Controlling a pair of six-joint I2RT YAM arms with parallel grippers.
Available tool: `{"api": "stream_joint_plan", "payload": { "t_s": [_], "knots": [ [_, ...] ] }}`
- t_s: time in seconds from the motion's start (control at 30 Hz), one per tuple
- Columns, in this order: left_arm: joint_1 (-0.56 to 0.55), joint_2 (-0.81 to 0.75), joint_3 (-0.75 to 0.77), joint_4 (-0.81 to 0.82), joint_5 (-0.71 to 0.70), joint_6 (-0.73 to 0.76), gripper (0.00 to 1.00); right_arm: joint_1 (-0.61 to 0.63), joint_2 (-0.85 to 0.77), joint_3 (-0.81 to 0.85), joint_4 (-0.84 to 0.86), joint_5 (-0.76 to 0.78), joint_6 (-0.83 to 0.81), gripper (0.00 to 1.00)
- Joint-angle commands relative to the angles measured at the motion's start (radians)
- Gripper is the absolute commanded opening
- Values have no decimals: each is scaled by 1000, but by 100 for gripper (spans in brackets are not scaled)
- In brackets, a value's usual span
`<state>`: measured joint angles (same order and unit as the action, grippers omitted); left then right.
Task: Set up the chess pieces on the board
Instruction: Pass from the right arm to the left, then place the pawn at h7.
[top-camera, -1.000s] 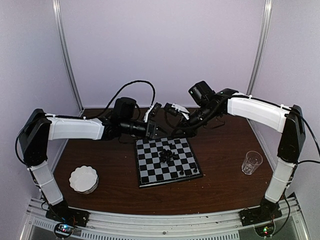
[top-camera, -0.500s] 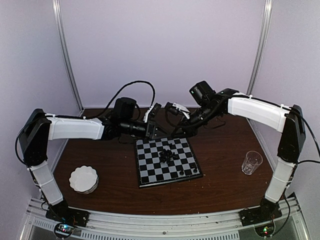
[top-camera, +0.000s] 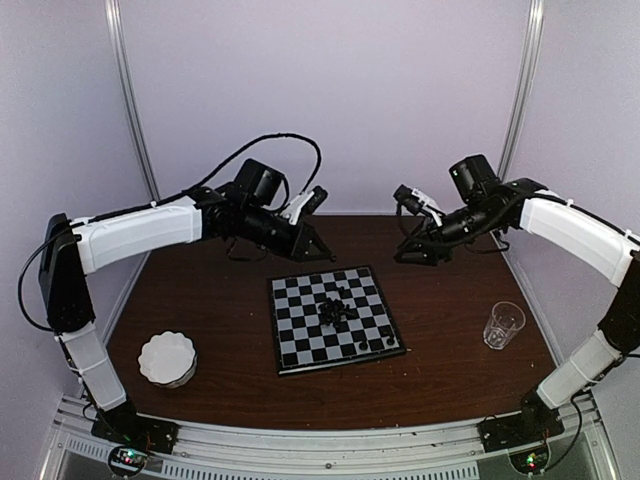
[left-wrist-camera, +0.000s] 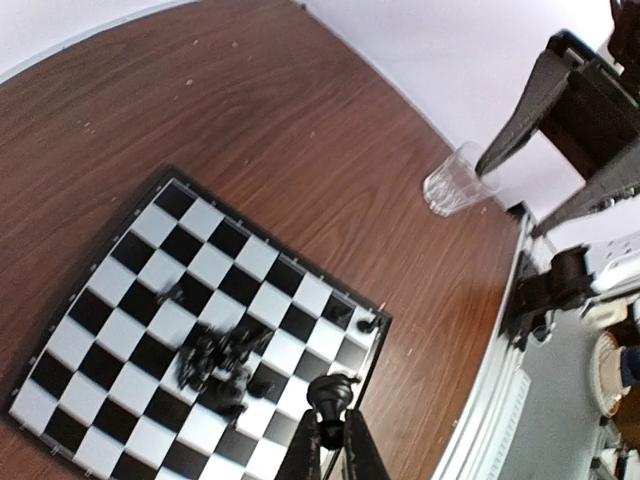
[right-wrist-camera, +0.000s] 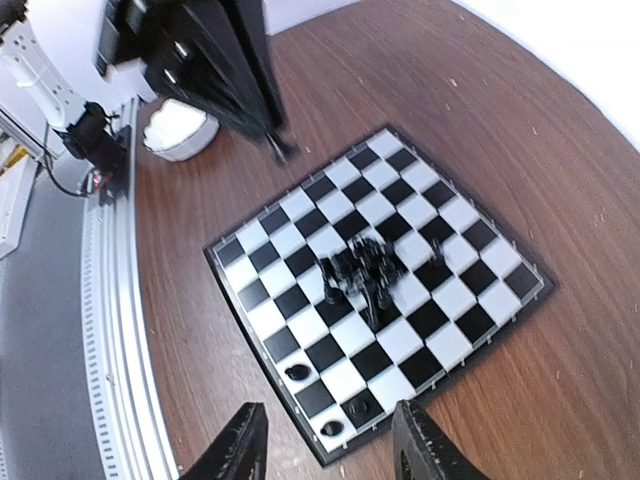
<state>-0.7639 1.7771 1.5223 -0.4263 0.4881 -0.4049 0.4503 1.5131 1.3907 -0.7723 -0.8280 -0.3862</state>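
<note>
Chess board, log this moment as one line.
left gripper: shut on one chess piece | right gripper: open, empty | board: other chess pieces clustered mid-board

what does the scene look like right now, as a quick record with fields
board: flat on the table, centre
pieces: most heaped mid-board, a few alone near the front right corner
left end effector: up in the air, shut on one black piece
right end effector: up in the air, open, nothing between the fingers
glass: upright, right of the board
white dish: left of the board, near the front edge
</note>
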Motion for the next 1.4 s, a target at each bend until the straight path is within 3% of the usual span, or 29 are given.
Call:
{"api": "stream_joint_plan", "payload": {
  "t_s": [0.0, 0.23, 0.47, 0.67, 1.0, 1.37],
  "knots": [
    [-14, 20, 103, -390, -137, 191, 5, -25, -46, -123, 33, 75, -60, 45],
    [-82, 19, 105, -661, -328, 273, 6, -25, -75, -244, 148, 137, -79, 46],
    [-172, 83, 71, -684, -433, 263, 6, -25, -67, -265, 155, 124, -95, 46],
    [-187, 132, 55, -678, -512, 255, 7, -25, -79, -290, 173, 140, -105, 46],
    [-186, 169, -20, -557, -407, 245, 7, -25, -65, -288, 172, 150, -108, 46],
    [-187, 218, -14, -537, -440, 259, 7, -25, -55, -288, 170, 151, -108, 46]
  ]
}}
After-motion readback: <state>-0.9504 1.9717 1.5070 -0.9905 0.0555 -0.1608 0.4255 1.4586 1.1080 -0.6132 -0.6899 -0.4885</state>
